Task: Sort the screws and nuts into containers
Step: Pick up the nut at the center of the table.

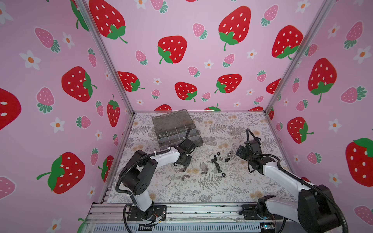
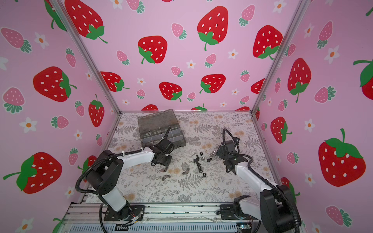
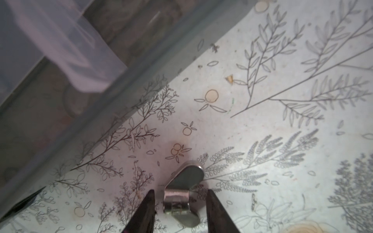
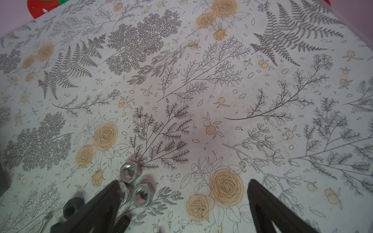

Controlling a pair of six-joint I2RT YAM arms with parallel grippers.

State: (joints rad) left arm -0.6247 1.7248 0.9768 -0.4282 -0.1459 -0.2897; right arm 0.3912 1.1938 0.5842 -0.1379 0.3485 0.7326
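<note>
Where the flowery table [image 1: 222,187] comes closest to the front, a dull grey wing nut [image 1: 184,177] lies alone on the flat printed top. Another wing nut [image 1: 204,171] lies a bit to its right.

A little farther back, the left gripper [image 3: 180,191] points down over a third wing nut [image 3: 189,177]. Its two dark, pointed fingers [image 3: 147,209] stand partly spread, one on each side. A thin gap shows on both sides, so they do not pinch the nut. This nut has a short shiny round middle and two flat wings with round ends.

Between the two arms lies a loose bunch of black parts. The black screws [image 1: 214,160] have round heads and short ridged stems. The black nuts [image 1: 219,171] are small six-sided rings.

Just past them sit the silver nuts [image 4: 129,171]. They are bright and smooth, with six sides and a ridged hole in the middle. The right gripper [image 4: 183,181] hangs over the table here, spread wide with nothing between its fingers. The silver nuts lie right by one finger.

Farthest back stands the box [image 1: 196,139], made of smoky grey see-through plastic. Its lid [image 1: 170,121] is tipped open toward the back wall. Thin plastic walls split the inside into small rectangular compartments [image 1: 171,137].
</note>
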